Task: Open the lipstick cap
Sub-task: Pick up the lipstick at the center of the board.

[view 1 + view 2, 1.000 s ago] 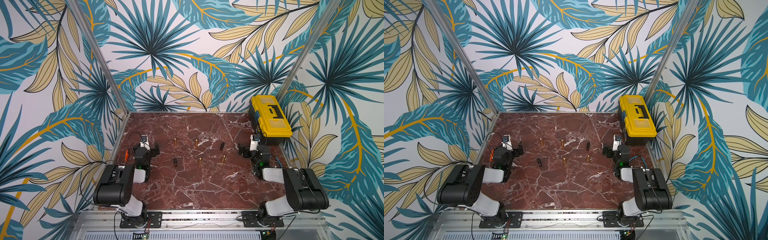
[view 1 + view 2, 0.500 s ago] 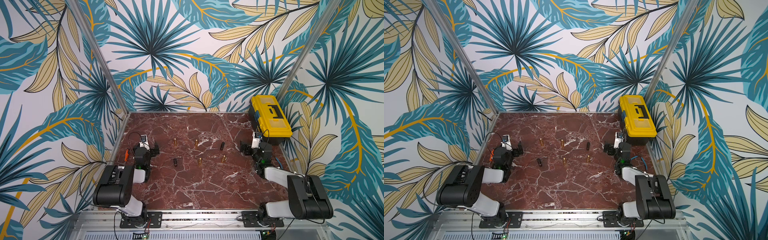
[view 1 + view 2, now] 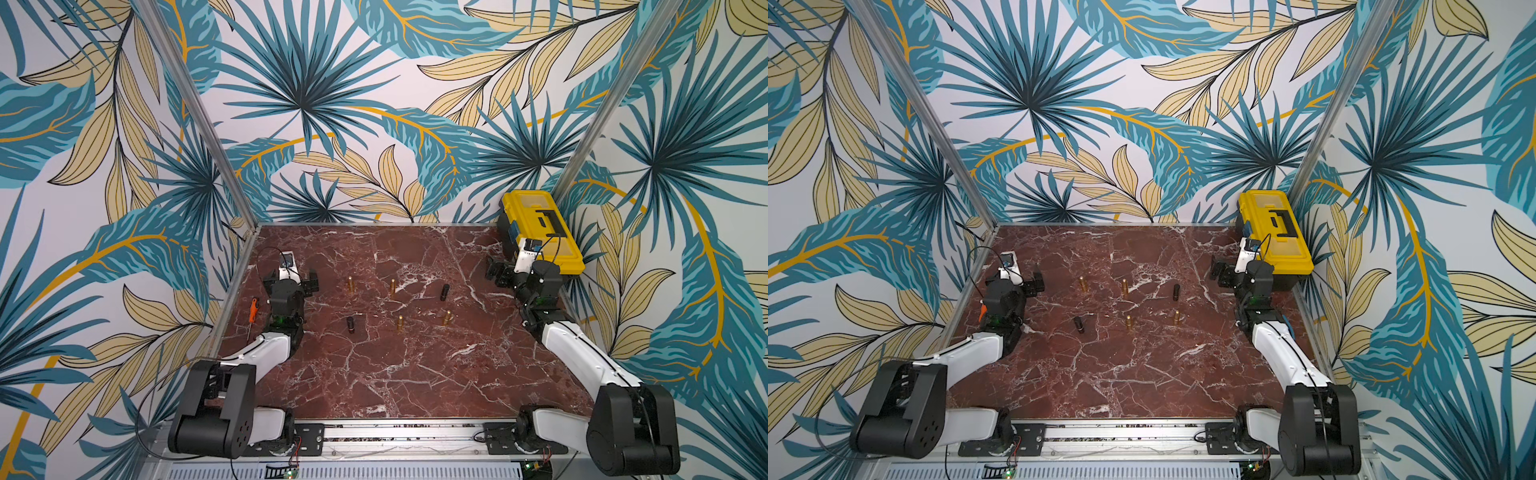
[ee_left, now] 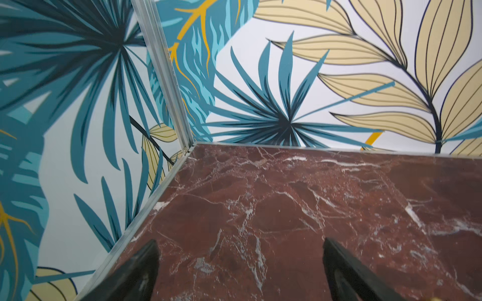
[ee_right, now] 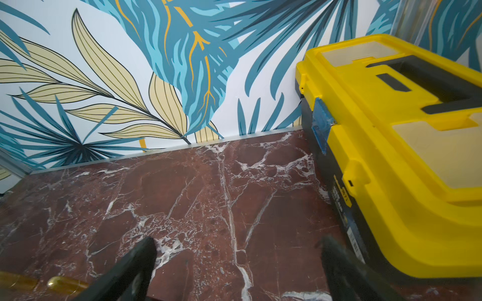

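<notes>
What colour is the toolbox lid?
The toolbox lid is bright yellow; it shows best in the right wrist view.

There were four gold lipsticks (image 3: 400,323) near the centre, two black tubes (image 3: 351,324) among them, one yellow toolbox (image 3: 567,253) at two o'clock, one orange screwdriver (image 3: 252,305) at nine o'clock, and two robot arms (image 3: 270,351).

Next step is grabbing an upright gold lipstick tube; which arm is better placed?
Probably left: the open left gripper sits beside the nearest upright gold lipstick tube. The open right gripper is by the yellow plastic toolbox, farther from any gold tube.
</notes>
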You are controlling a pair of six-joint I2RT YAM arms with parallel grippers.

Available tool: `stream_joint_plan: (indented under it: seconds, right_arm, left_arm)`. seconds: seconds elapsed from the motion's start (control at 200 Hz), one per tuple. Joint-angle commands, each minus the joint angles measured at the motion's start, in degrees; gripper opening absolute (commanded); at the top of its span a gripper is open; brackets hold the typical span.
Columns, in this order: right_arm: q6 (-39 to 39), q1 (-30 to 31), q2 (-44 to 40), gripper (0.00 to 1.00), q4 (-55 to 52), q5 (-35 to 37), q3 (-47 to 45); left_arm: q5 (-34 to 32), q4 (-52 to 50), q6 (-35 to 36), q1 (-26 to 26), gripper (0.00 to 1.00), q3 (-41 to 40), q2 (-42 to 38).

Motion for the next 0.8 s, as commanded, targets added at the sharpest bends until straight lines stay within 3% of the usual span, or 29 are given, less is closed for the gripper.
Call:
stream_joint_plan:
  seconds: [0.0, 0.1, 0.195, 0.32, 0.526, 0.616, 0.796]
  right_arm:
    - [3.92, -0.11, 2.12, 0.99, -5.30, -6.17, 4.23]
    - [5.36, -0.11, 4.23, 0.99, -11.45, -9.65, 8.96]
    - [6.19, -0.02, 3.24, 0.98, -10.56, -11.84, 9.44]
    - [5.93, 0.39, 0.23, 0.93, -12.28, -9.99, 10.39]
    - [0.40, 6.27, -1.52, 0.91, -23.20, -3.07, 16.89]
    - [-1.50, 9.93, -1.68, 0.90, -26.99, 0.33, 19.89]
    - [-2.18, 15.72, -1.58, 0.89, -29.99, 4.26, 21.77]
  left_arm:
    - [-0.68, -18.59, -1.92, -0.43, 0.96, 8.21, -2.99]
    - [2.98, -37.86, -5.41, -0.59, 0.93, 18.28, -2.22]
    - [7.15, -55.46, -7.95, -1.27, 0.92, 28.91, 0.82]
    - [11.23, -69.85, -9.00, -4.00, 0.93, 38.16, 5.22]
    - [14.88, -82.15, -10.99, -9.31, 0.90, 47.68, 13.74]
    - [14.88, -83.55, -10.98, -11.47, 0.87, 50.38, 17.30]
    - [21.31, -83.65, -11.29, -11.94, 0.74, 53.92, 23.80]
